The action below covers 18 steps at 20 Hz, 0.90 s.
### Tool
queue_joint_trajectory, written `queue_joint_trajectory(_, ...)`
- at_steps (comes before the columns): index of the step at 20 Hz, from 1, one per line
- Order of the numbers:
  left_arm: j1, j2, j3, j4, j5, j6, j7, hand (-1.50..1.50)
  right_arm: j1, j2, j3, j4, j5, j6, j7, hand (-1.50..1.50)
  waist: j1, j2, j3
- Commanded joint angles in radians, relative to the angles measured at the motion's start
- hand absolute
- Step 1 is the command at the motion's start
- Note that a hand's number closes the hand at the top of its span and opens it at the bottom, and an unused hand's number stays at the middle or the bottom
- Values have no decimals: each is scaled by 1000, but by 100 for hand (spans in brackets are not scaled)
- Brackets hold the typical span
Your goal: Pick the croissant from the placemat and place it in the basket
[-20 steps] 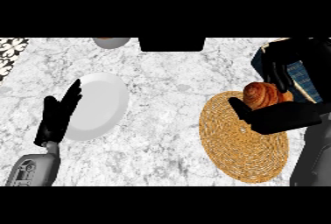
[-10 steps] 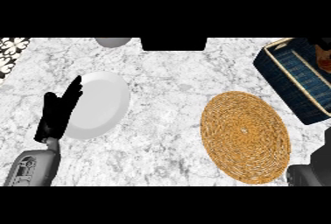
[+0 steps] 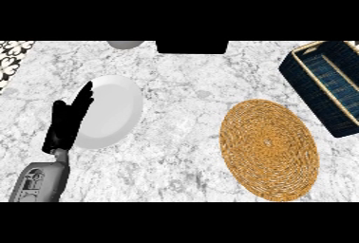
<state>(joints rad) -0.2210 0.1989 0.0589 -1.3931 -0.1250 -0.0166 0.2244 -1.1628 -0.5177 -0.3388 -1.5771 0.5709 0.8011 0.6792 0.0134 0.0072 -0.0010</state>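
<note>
The woven placemat (image 3: 269,149) lies bare at the lower right of the frame, and no croissant shows on it or anywhere else on the marble counter (image 3: 182,118); the dark blue basket (image 3: 327,83) sits at the upper right, tilted and partly cut by the frame's edge, and what shows of its inside holds only the ribbed floor (its far end lies outside the frame, so whether the croissant rests there cannot be told). The left hand (image 3: 70,121) rests at the left of the frame with its fingers straight and raised, holding nothing, lying against the left rim of the white plate (image 3: 112,114); the right hand shows nowhere, so its hold cannot be judged. As a judgement, the step in hand is the carry or the release at the basket; to do it well the croissant should go down over the middle of the basket's opening, clear of the pale rim, and be let go low so that it neither rolls nor catches the wall; the left hand is best kept where it is, well apart from the basket.
</note>
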Motion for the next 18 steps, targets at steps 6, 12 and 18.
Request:
queue_joint_trajectory(6,-3,1,2,-14,6,-13,16,0,86,-240,104,333,191,-133,-328,150,7,2,1)
queue_joint_trajectory(12,-47,-9,-10,8,-22,6,50,0,84,-342,74,624,218,-292,-630,150,13,5,2)
queue_joint_trajectory(18,-34,-23,-2,13,-14,10,26,0,105,-386,58,822,222,-357,-838,150,9,2,2)
